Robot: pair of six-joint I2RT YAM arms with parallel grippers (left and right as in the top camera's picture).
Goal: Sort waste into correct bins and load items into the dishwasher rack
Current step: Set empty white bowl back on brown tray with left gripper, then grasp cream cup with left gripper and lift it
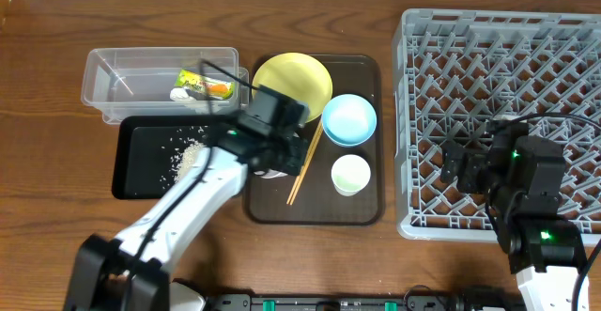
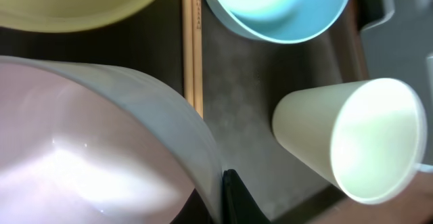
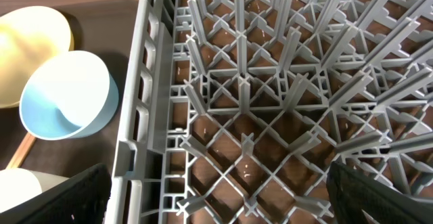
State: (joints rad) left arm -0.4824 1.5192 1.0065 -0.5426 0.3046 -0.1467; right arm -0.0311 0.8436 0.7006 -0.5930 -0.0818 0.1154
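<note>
My left gripper point(image 1: 272, 151) is shut on the rim of the white bowl point(image 2: 101, 149), with the bowl wall between its fingers point(image 2: 226, 200), on the brown serving tray point(image 1: 366, 208). The yellow plate point(image 1: 291, 81), light blue bowl point(image 1: 349, 120), pale green cup point(image 1: 350, 174) and chopsticks point(image 1: 305, 165) lie on that tray. The snack wrapper point(image 1: 202, 87) and a white scrap point(image 1: 179, 93) lie in the clear container point(image 1: 113, 76). Rice grains point(image 1: 188, 151) lie in the black tray point(image 1: 136, 165). My right gripper point(image 1: 470, 165) is open and empty over the grey rack point(image 1: 498, 57).
The rack point(image 3: 270, 102) fills the right side, its left wall right next to the serving tray. In the right wrist view the blue bowl point(image 3: 67, 95) and plate point(image 3: 27, 48) lie left of that wall. The cup point(image 2: 358, 143) stands close to the white bowl.
</note>
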